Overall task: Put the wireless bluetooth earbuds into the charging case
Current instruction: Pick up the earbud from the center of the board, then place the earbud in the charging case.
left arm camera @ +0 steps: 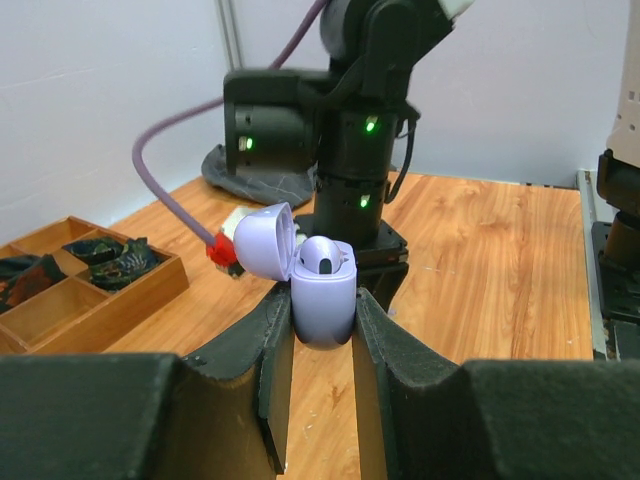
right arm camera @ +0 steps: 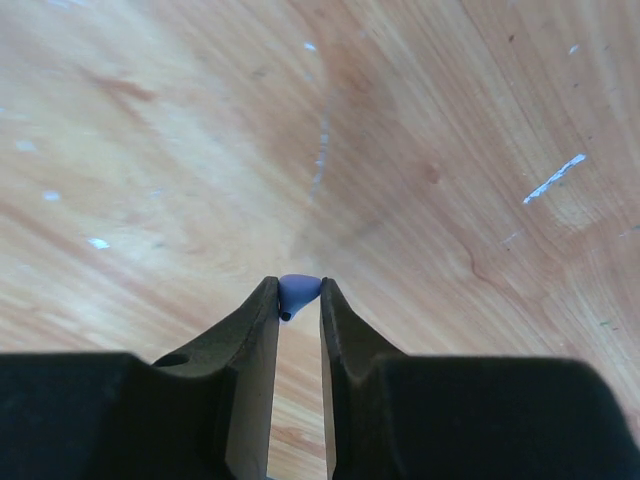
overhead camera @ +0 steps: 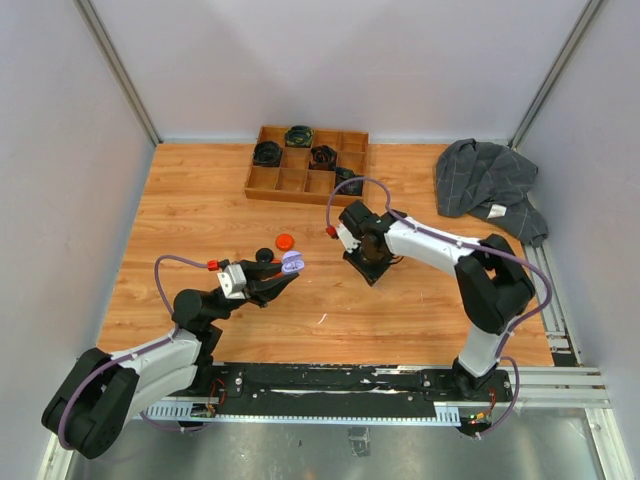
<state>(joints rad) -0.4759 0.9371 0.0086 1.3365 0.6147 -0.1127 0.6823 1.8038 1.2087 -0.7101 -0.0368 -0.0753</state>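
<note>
1. The right gripper [right arm camera: 298, 302] was closed narrow on a tiny pale lavender plastic earbud [right arm camera: 298, 289]. It pinched the earbud at the very tips of its fingers, close above the wooden worktop [right arm camera: 420, 150]. I could not tell whether the earbud touched the boards.
2. The left gripper [left arm camera: 322, 320] was clamped on the sides of a pale lavender rounded plastic charging case [left arm camera: 324, 295]. It held the case upright off the worktop, with the hinged lid [left arm camera: 262, 242] swung open above that gripper's left finger.
3. A second earbud [left arm camera: 326, 262], pale with a dark spot, already sat in the case's mouth, so I judged that one socket was left to fill.
4. The relation that mattered was this: from the right gripper, the open case lay off to the side, toward the left arm. It was near but clearly apart, and it seemed higher than the pinched earbud. Only the right gripper carried an earbud, so I judged it would have to rise and cross over to the case's mouth.
5. Two things were hard to read. The pinched earbud's stem was buried between the right gripper's fingers, with only a rounded head and a dark tip showing, so I could not tell its long axis. The free socket did not show in the left wrist view, being masked by the seated earbud and the lid.
</note>
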